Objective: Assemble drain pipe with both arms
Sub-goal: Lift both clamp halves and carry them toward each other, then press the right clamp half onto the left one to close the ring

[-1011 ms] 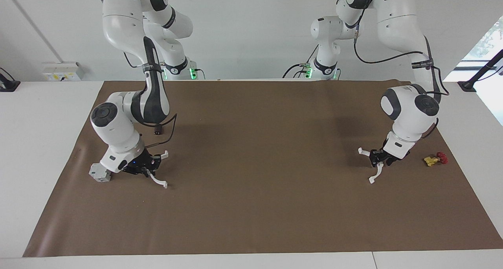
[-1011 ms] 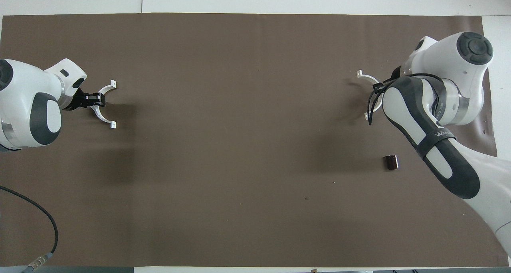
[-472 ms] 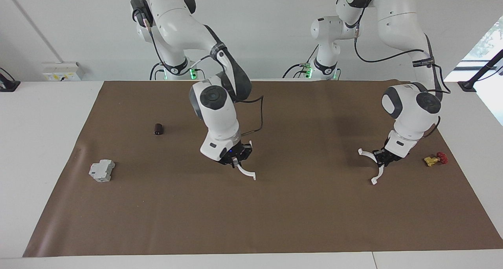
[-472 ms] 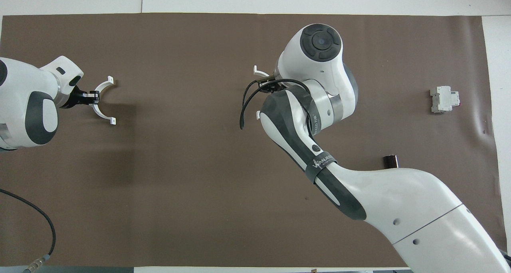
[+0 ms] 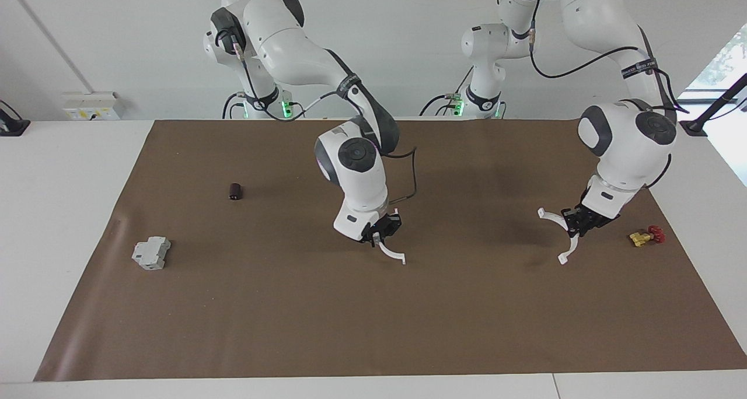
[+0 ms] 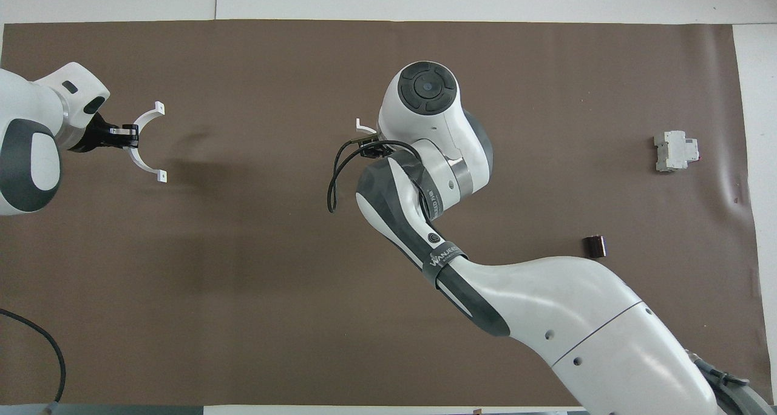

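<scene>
Both arcs now lifted, right arm carrying its half toward the mat's middle.

Right gripper [image 5: 380,234] is clamping one white arc [image 5: 392,253] and hanging over the centre of the brown mat [image 5: 373,329], having swung in from the end where the grey box [image 5: 151,253] is lying. Left gripper [image 5: 578,222] is pinching the second arc [image 5: 561,235], just raised, over the mat's other end beside the yellow valve [image 5: 643,236]. Halves are well apart; joining is likely awaiting the left arm's approach.
</scene>
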Controlling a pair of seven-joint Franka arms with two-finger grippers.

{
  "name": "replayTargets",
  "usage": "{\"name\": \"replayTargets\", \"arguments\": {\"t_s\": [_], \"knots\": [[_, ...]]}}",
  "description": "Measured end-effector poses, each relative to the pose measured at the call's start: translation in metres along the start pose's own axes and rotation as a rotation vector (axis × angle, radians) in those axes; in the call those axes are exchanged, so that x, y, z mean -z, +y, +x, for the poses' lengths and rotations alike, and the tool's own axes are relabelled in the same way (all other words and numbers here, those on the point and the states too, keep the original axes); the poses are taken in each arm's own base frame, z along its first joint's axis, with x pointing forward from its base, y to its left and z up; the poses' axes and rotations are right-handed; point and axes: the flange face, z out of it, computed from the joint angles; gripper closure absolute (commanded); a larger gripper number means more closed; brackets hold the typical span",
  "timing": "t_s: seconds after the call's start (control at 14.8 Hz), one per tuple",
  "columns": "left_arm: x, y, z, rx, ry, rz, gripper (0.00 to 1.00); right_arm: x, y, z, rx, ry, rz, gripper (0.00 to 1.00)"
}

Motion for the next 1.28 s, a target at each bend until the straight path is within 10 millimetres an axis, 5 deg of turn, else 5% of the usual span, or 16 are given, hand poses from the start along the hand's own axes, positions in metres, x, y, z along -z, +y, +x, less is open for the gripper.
{"name": "replayTargets", "arguments": {"t_s": [0.54,0.61,0.81,1.08,1.28], "knots": [[0.005,0.157,-0.008,-0.009,0.004,0.016,1.0,-0.037,-0.01,-0.002,0.053,0.014,-0.069,1.0],[0.004,0.179,-0.013,0.003,0.002,0.015,1.0,-0.039,-0.011,-0.002,0.042,0.017,-0.068,0.91],[-0.005,0.243,-0.031,0.038,-0.004,0.035,1.0,-0.037,-0.014,0.002,0.018,0.061,-0.05,0.0],[-0.042,0.305,-0.053,0.073,-0.015,0.08,1.0,-0.019,-0.002,0.013,-0.006,0.093,-0.047,0.0],[-0.06,0.331,-0.063,0.08,-0.017,0.079,1.0,0.034,0.054,0.029,-0.049,0.103,-0.068,0.0]]}}
